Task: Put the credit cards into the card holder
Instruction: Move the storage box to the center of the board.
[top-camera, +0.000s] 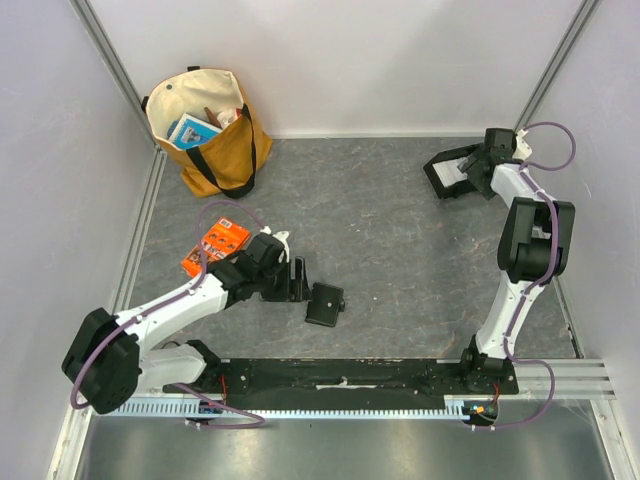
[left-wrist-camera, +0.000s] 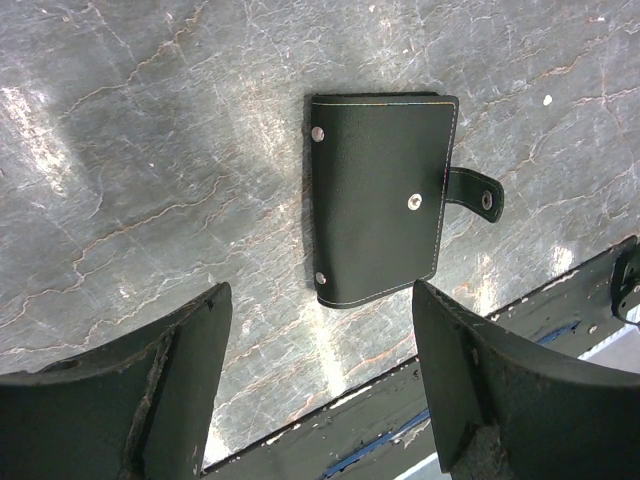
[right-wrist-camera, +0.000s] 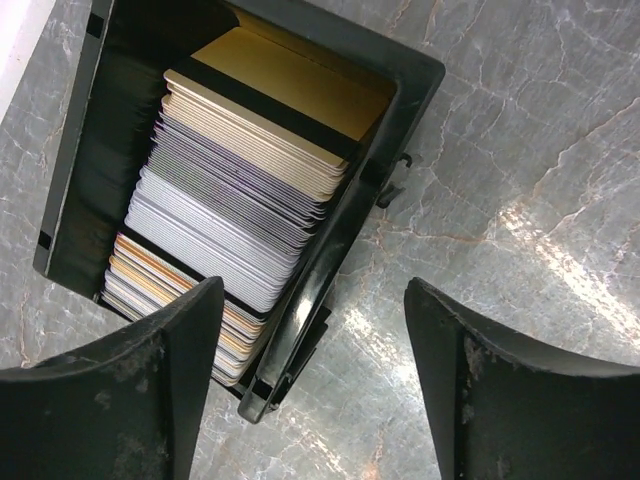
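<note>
The card holder (left-wrist-camera: 385, 200) is a black wallet lying closed on the grey floor, its snap tab (left-wrist-camera: 476, 192) sticking out to one side. It also shows in the top view (top-camera: 324, 304). My left gripper (left-wrist-camera: 320, 385) is open and empty, hovering just short of it. Several credit cards (right-wrist-camera: 240, 170), whitish-grey and tan with a dark stripe, stand stacked in a black tray (right-wrist-camera: 340, 240) at the far right of the top view (top-camera: 437, 172). My right gripper (right-wrist-camera: 312, 390) is open and empty above the tray's near wall, one finger over the stack.
An orange printed packet (top-camera: 215, 247) lies just behind the left arm. A tan tote bag (top-camera: 205, 130) with items inside stands at the back left. The black base rail (left-wrist-camera: 400, 425) runs along the near edge. Grey walls enclose the floor.
</note>
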